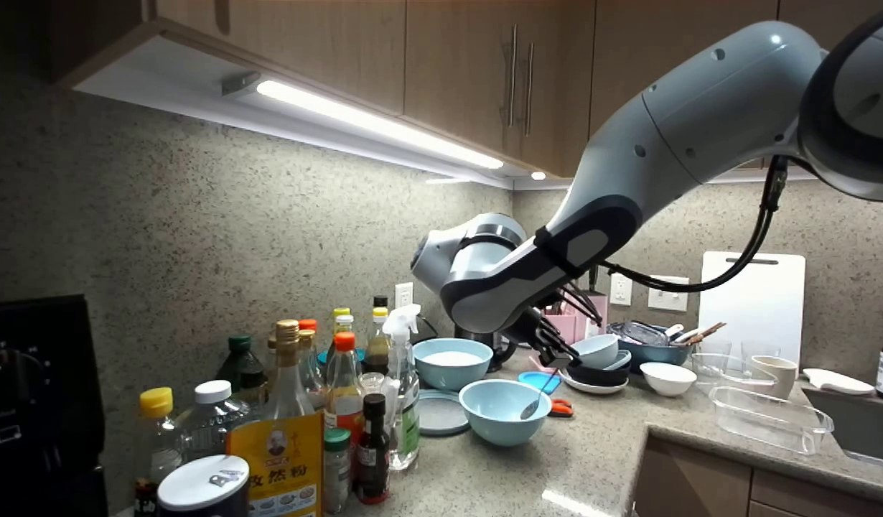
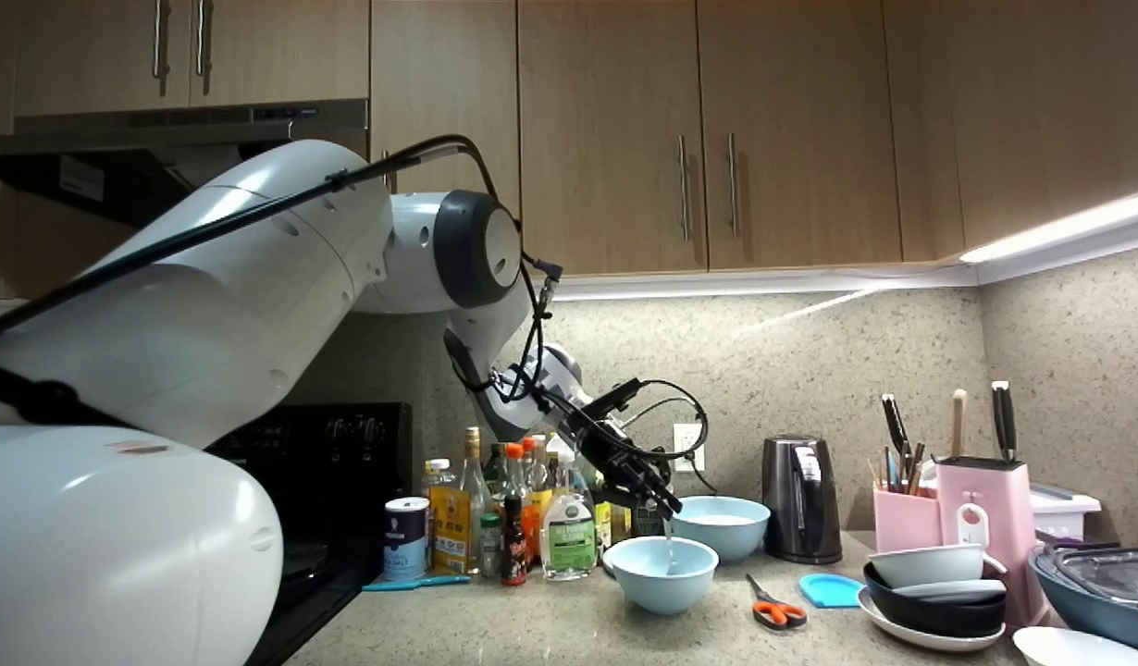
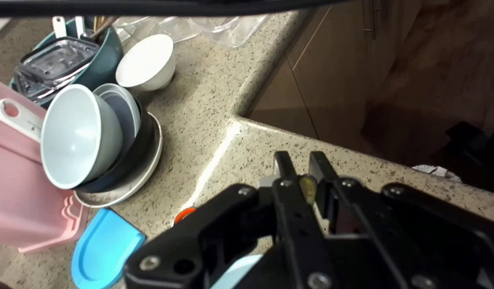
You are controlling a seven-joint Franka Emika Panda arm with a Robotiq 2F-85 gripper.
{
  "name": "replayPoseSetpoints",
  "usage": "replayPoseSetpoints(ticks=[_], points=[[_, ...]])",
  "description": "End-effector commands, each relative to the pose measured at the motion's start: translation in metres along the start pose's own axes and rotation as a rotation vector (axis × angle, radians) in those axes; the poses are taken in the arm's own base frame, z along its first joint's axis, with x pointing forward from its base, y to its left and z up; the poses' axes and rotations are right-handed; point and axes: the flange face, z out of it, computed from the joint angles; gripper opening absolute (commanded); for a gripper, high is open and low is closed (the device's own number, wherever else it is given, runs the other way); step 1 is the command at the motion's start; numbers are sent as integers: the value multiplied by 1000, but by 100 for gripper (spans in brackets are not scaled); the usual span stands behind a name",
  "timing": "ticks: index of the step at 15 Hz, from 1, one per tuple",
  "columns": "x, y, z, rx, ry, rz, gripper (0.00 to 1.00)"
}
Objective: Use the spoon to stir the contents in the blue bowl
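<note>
Tool [image 3: 301, 161] grips spoon [image 1: 530, 410], its head inside blue bowl [image 1: 499, 431], lower centre in both exterior views; pickup done, stirring probably remains.

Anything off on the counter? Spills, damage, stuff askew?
Mildly: the pale bowl above the black bowl is tilted rather than sitting level. Scissors lie loose near the blue bowl the spoon reaches into. No spill or damage visible.

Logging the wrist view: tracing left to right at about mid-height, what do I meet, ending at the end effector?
Pink holder → pale bowl → black bowl → shallow white dish under it, its rim showing → end effector.
</note>
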Motion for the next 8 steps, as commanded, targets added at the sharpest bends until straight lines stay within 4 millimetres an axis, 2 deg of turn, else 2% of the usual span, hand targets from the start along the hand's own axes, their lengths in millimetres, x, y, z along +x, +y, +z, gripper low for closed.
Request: replayPoseSetpoints(ticks=[1, 3, 5, 8], points=[[-19, 13, 29, 64, 36, 98, 4], [-16, 28, 43, 72, 80, 131, 4], [-9, 43, 49, 36, 138, 152, 4], [1, 54, 38, -54, 214, 134, 4]])
